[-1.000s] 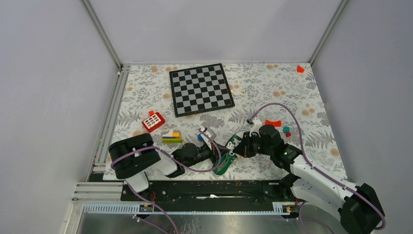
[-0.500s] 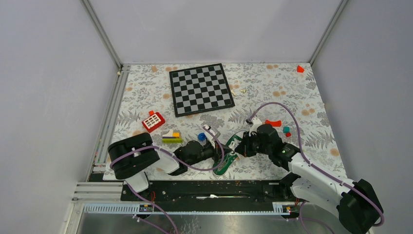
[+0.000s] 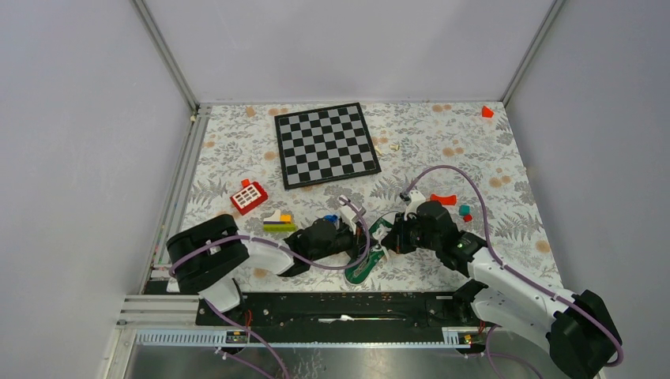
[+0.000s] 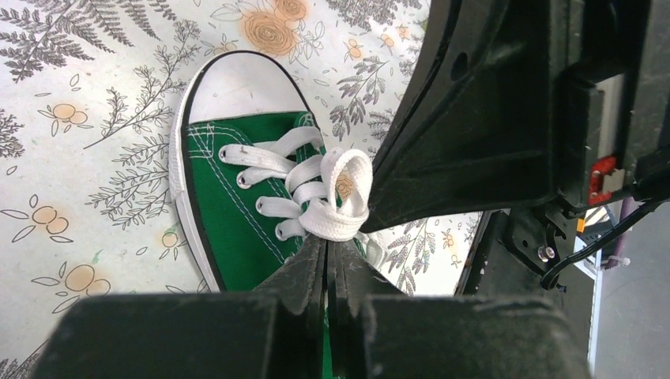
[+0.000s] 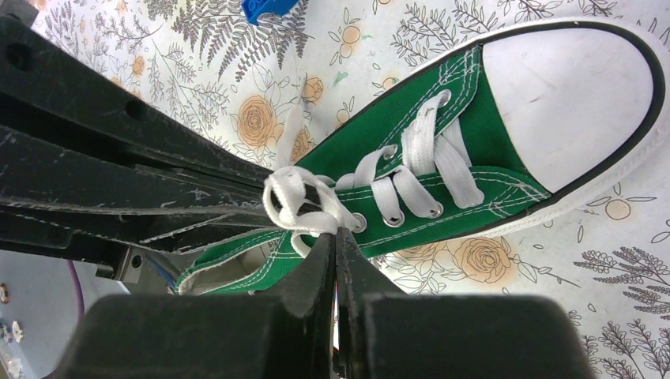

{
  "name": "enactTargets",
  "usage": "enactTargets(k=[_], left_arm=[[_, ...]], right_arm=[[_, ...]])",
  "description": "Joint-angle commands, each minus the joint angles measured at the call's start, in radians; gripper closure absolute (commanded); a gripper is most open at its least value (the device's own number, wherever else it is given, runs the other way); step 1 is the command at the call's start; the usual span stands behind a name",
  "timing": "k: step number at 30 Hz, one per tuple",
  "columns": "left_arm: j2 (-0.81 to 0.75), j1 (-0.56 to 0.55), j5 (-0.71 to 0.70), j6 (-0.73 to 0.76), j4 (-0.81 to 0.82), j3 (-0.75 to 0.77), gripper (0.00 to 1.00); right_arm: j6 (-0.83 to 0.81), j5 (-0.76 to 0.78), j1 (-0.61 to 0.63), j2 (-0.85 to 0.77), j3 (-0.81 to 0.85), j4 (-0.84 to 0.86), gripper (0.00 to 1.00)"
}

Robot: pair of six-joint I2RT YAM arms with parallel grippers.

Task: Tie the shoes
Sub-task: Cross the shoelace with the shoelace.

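a worktop (image 3: 474, 158) covered with a pale cloth printed with grey ferns and orange flowers fills the middle of the top view, closed in by plain grey walls (image 3: 340, 47) on three sides, with aluminium rails (image 3: 183, 189) along its left edge and a black base bar (image 3: 340, 308) across the bottom. a chessboard (image 3: 327, 145) lies slightly turned at upper centre, a red keypad toy (image 3: 249, 197) and a stack of coloured blocks (image 3: 278, 222) sit left of centre, and a small red piece (image 3: 487, 112) rests in the upper right corner. the green shoe (image 3: 365, 264) lies low in the centre of the frame, between the two arms, sole on the cloth. the left end effector (image 4: 330, 246) is clenched on a loop of the white laces (image 4: 340, 197) above the eyelets. the right end effector (image 5: 336, 237) is likewise clenched on the laces, and the two tips nearly meet.
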Motion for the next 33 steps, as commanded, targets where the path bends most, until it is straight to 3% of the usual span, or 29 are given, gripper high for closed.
enactTargets(k=[1,14,33], left_arm=[[-0.037,0.026,0.067,-0.017,-0.162,0.081,1.0],[-0.052,0.065,0.147,-0.01,-0.309,0.122,1.0],[-0.016,0.081,0.222,-0.062,-0.382,0.202,1.0]], right_arm=[[-0.015,0.007,-0.004,-0.008,0.012,0.01,1.0],[-0.013,-0.027,-0.034,0.013,0.001,0.011,1.0],[0.0,-0.072,-0.084,0.049,-0.015,0.053,1.0]])
